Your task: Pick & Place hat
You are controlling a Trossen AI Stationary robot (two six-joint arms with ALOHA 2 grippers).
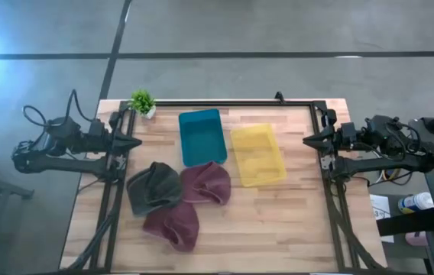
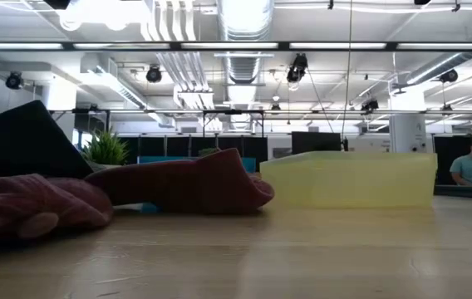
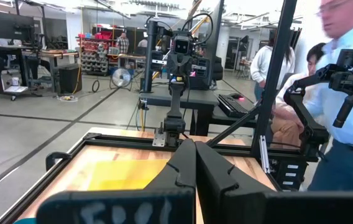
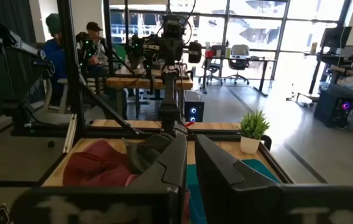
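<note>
Three hats (image 1: 177,202) overhead; low view hides grey one.

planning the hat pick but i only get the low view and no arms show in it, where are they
observer: Both wait at the table's sides, left tool at the left edge, right tool at the right, both shut.
operator: that dark shape by the reddish hats?
observer: A dark grey hat, touching the maroon hat by the bins and the front maroon hat.
operator: yellow bin empty?
observer: Yes, the yellow bin is empty, and so is the teal bin beside it.
</note>
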